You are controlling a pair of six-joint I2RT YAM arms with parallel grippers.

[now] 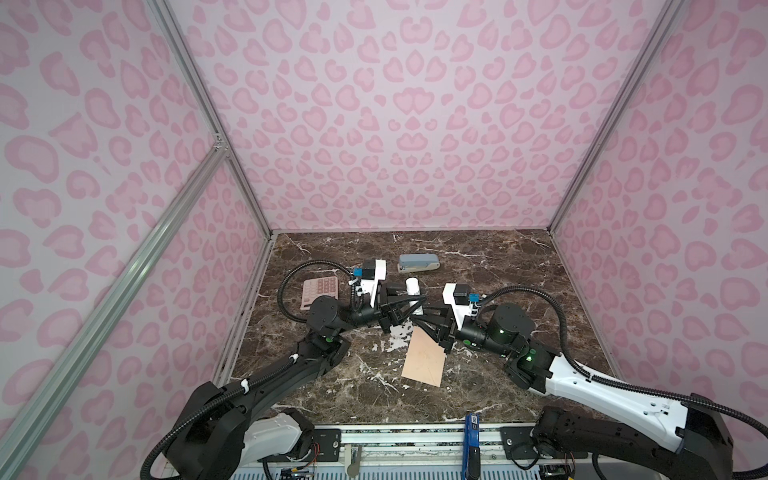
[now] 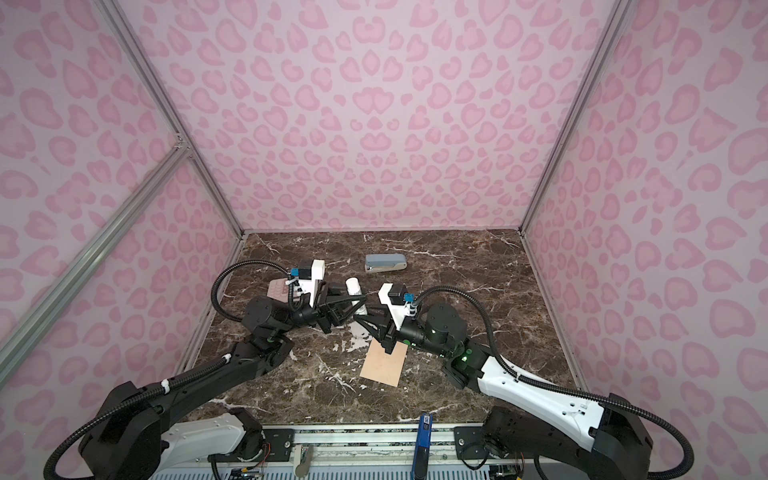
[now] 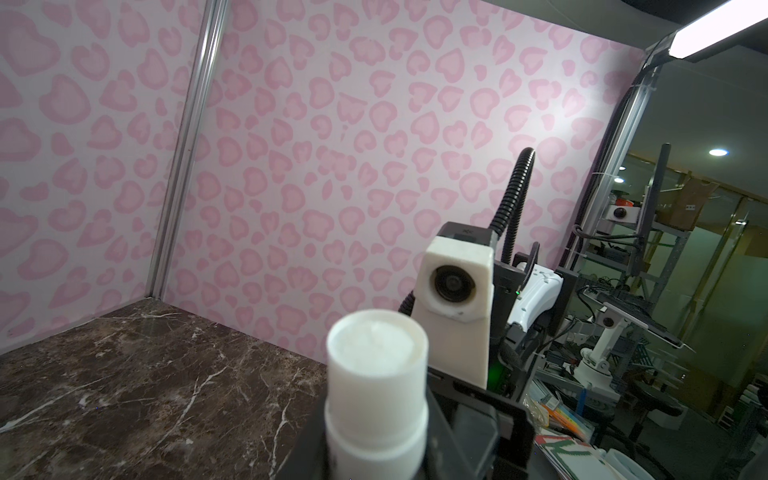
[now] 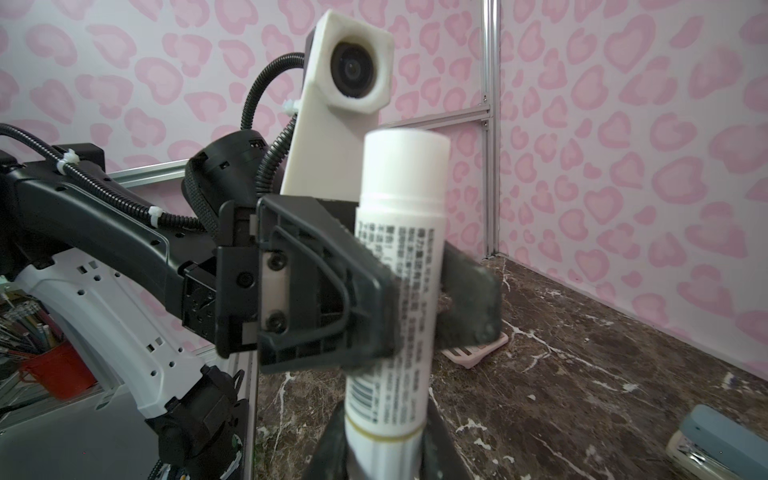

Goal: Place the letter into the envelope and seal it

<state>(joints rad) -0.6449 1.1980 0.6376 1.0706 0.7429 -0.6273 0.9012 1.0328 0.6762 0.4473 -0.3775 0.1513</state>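
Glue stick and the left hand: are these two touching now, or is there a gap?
Touching. The right wrist view shows the left hand clamped on the glue stick, with one finger pressed against each side of its printed body.

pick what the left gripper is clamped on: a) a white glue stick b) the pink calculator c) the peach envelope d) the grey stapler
a: in the right wrist view the left gripper squeezes the glue stick on its printed tube, while the stapler, calculator and envelope lie apart from it.
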